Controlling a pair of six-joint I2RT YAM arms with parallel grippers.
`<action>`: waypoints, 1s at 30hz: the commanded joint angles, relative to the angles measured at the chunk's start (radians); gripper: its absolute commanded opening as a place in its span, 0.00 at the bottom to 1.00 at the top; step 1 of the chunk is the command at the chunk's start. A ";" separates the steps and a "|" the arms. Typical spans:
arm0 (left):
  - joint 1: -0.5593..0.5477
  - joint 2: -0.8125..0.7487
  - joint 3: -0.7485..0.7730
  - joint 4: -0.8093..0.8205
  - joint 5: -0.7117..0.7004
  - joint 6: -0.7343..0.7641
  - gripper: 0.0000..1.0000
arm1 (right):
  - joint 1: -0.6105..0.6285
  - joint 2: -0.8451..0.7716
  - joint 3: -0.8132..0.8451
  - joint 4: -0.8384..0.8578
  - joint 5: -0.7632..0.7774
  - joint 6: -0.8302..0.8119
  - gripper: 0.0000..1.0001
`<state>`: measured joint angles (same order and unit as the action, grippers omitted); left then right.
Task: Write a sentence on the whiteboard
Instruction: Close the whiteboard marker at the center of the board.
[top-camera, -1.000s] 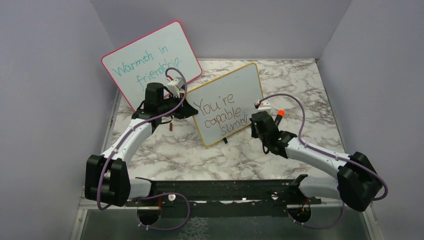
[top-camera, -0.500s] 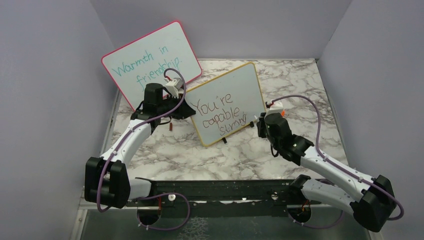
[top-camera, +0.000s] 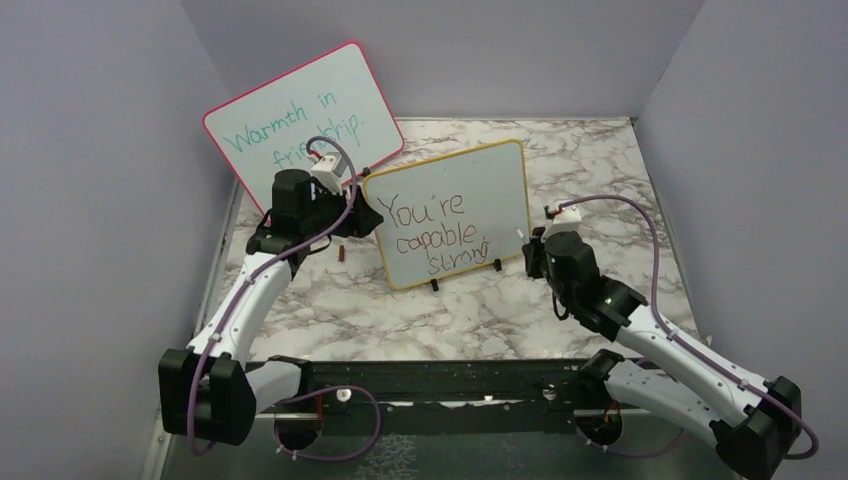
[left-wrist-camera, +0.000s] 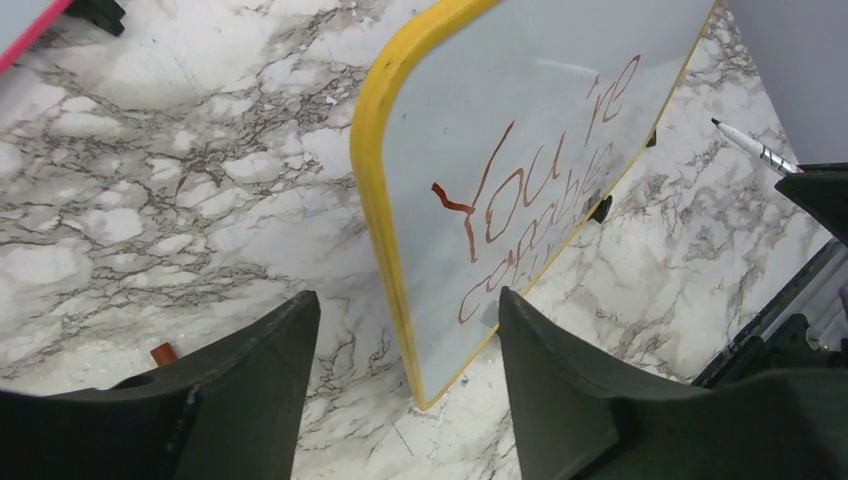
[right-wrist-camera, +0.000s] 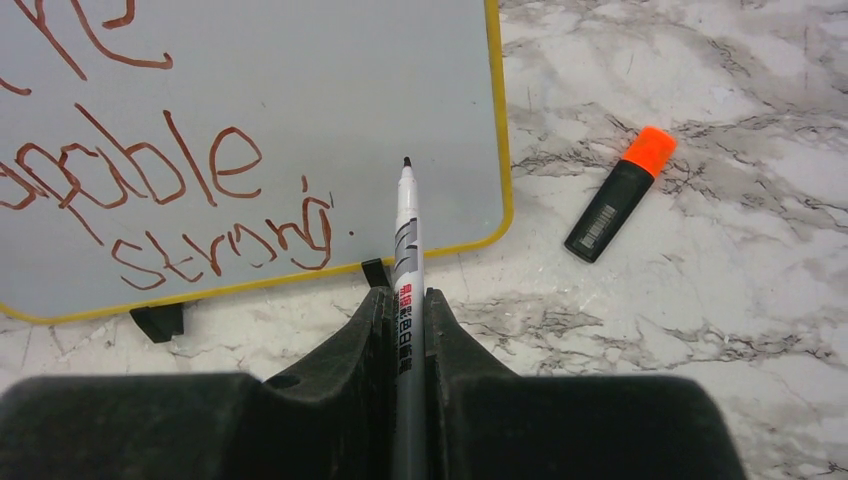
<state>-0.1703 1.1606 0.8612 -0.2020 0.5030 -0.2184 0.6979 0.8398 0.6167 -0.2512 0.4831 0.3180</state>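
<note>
Your left gripper (left-wrist-camera: 405, 320) has let go: its jaws now stand wide, and the whiteboard (top-camera: 455, 215) has swung squarer to you, upright on its black feet at mid-table. Its yellow left edge runs between the spread fingers; whether it touches either, I cannot tell. Your right gripper (right-wrist-camera: 408, 300) has drawn back, clamped on the pen (right-wrist-camera: 406, 220), tip off the board. With the sentence (top-camera: 435, 235) reading "You're capable strong", the writing looks finished.
</note>
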 joint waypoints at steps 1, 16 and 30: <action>0.003 -0.079 0.005 -0.017 -0.043 -0.036 0.72 | -0.005 -0.041 0.044 -0.043 0.014 -0.022 0.01; 0.011 -0.173 -0.059 -0.112 -0.463 -0.098 0.97 | -0.006 -0.194 0.084 -0.133 -0.021 -0.068 0.01; 0.078 0.157 -0.045 -0.134 -0.519 -0.142 0.80 | -0.005 -0.292 0.047 -0.105 -0.076 -0.061 0.01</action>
<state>-0.0975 1.2217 0.7654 -0.3122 0.0059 -0.3531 0.6979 0.5743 0.6765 -0.3550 0.4294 0.2611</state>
